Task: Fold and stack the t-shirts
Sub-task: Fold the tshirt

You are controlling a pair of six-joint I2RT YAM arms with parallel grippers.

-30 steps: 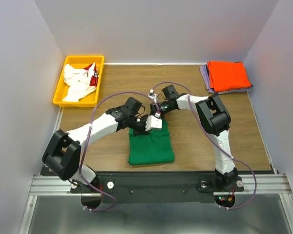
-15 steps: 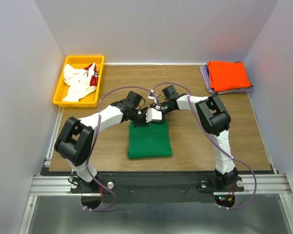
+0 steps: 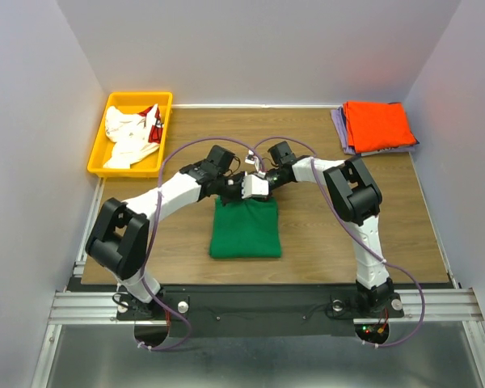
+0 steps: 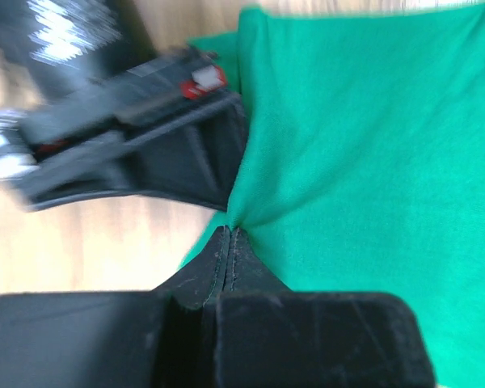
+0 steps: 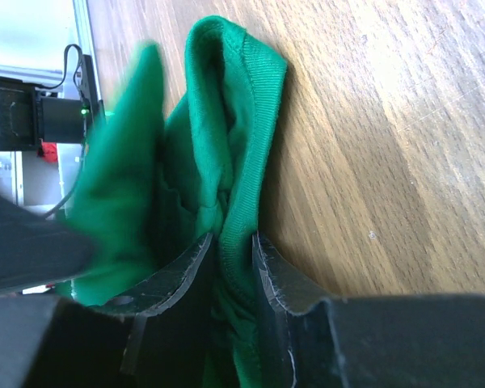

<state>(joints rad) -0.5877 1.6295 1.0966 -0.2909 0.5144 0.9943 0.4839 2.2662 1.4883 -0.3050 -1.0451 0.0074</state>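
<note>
The bright green t-shirt (image 3: pixel 244 229) lies folded on the table in front of both arms. My left gripper (image 4: pixel 229 232) is shut on the shirt's far edge, pinching the cloth (image 4: pixel 364 145) thin between its jaws. My right gripper (image 5: pixel 233 240) is shut on the ribbed edge of the same green shirt (image 5: pixel 234 121) at the middle of its far edge. In the top view both grippers (image 3: pixel 246 187) meet at the shirt's far edge. An orange t-shirt (image 3: pixel 377 124) lies folded on a lavender one (image 3: pixel 340 128) at the far right. White and red shirts (image 3: pixel 132 135) fill the yellow bin.
The yellow bin (image 3: pixel 101 140) stands at the far left of the wooden table (image 3: pixel 323 234). Grey walls close in the table on three sides. The arms' cables loop above the table's middle.
Both grippers have stayed on the green shirt's far edge, and the left one has drawn it further from the bases. The left arm has reached further forward. The shirt now lies flatter and squarer.
</note>
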